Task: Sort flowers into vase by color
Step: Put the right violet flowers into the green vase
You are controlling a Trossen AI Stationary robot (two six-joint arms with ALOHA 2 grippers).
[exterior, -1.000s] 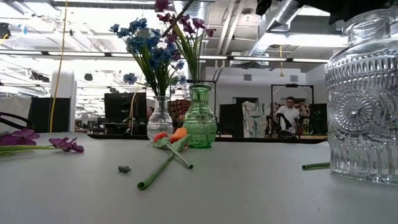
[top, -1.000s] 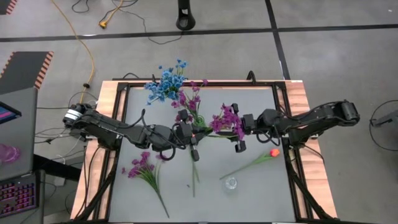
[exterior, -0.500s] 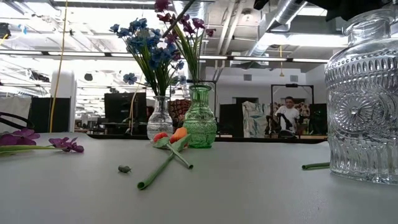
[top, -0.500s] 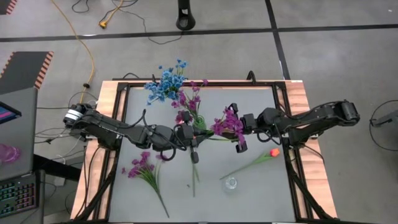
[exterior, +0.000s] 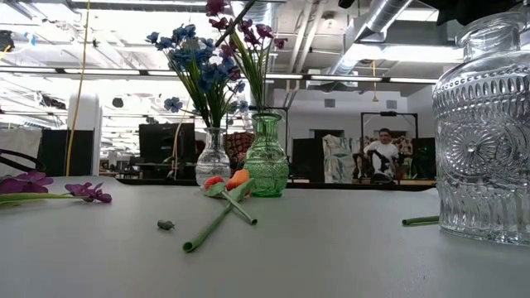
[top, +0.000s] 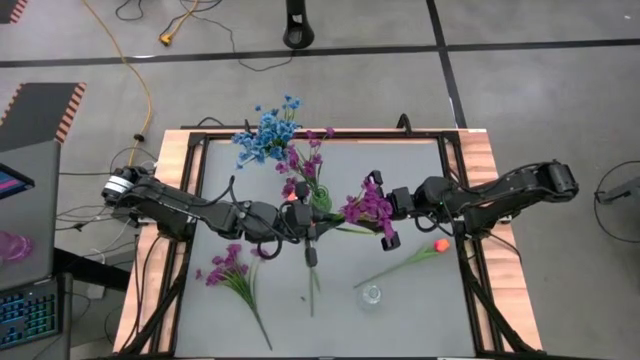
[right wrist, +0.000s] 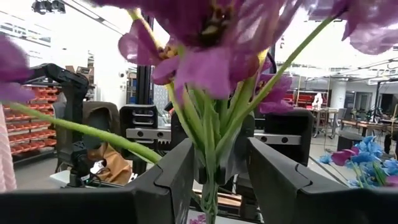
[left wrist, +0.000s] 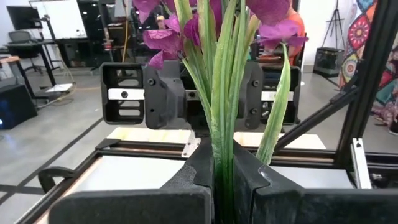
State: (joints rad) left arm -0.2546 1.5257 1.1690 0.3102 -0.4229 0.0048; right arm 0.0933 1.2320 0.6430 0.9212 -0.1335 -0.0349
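A purple flower sprig [top: 366,205] hangs above the table's middle, with my left gripper [top: 316,225] shut on its green stems. My right gripper [top: 382,211] faces it from the right, open. Its two fingers [right wrist: 173,177] stand on either side of the stems just under the blooms [right wrist: 208,59], apart from them. At the far side, blue flowers [top: 265,130] stand in a clear vase [exterior: 213,159] and purple ones [top: 304,165] in a green vase [exterior: 267,157]. Another purple sprig [top: 230,270] and an orange tulip [top: 438,245] lie flat on the table. My left gripper pinches the sprig's bundle of green stems [left wrist: 222,158] between its two fingers, below the leaves and blooms. The fingers come level from the table's left. The sprig is lifted clear of the table, its flower head toward my right gripper.
A large clear glass vase [top: 372,294] stands near the front edge, right of the middle, and fills the low view's right side [exterior: 489,124]. An orange tulip's green stem [top: 312,288] lies on the table beside it. A dark frame [top: 455,150] borders the table.
My left gripper has turned a little in place. The held sprig's flower head has swung slightly toward the table's near edge, between the open fingers of my right gripper.
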